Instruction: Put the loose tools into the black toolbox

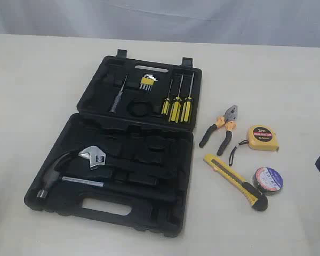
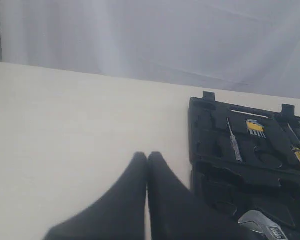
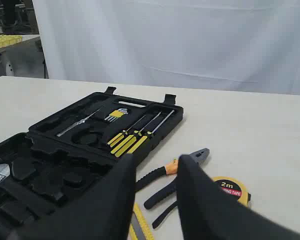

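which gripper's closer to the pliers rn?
Right. The right gripper hangs open with the pliers just beyond its fingertips; the left gripper, shut, is over the table on the far side of the toolbox.

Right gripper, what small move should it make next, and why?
Probably lower the right gripper onto the pliers: it is open, the pliers lie loose just ahead of it, and the black toolbox lies open with empty recesses.
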You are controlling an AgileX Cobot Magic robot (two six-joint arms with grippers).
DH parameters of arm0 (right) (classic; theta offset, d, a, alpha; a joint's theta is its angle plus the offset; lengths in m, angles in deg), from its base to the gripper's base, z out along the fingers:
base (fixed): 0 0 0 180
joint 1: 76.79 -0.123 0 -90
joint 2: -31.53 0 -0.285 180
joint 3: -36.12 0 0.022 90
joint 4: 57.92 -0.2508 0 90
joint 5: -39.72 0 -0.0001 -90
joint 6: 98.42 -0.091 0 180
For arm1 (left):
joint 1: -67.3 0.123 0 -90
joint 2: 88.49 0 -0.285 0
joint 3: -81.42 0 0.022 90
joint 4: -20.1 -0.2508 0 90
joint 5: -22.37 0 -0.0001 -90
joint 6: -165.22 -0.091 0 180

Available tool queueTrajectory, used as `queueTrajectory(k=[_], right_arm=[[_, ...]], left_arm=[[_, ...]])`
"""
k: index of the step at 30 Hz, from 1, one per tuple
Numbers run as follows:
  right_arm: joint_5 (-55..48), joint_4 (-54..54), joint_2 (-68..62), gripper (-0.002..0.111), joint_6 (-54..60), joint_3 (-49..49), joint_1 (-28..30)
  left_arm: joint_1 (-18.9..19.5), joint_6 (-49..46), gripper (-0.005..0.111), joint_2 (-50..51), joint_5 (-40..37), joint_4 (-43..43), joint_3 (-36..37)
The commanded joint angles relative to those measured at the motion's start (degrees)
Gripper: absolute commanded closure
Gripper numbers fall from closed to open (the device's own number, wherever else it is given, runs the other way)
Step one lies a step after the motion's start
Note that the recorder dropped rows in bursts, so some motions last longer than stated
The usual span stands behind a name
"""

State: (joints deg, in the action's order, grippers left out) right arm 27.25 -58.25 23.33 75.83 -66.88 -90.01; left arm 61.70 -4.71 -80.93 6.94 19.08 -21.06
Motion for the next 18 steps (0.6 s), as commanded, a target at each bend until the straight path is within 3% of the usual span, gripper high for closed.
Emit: queueTrajectory(k=[1, 18], right_arm=[[0.52, 0.33, 0.41, 0.080, 0.03, 0.22, 0.26], [3.19, 0.89, 0.41, 0.080, 0.49, 0.22, 0.26]], left_arm=[[-0.33, -0.02, 0.107, 0.23, 0.03, -0.24, -0.30], [-0.33, -0.02, 0.107, 0.23, 0.03, -0.24, -0.30]])
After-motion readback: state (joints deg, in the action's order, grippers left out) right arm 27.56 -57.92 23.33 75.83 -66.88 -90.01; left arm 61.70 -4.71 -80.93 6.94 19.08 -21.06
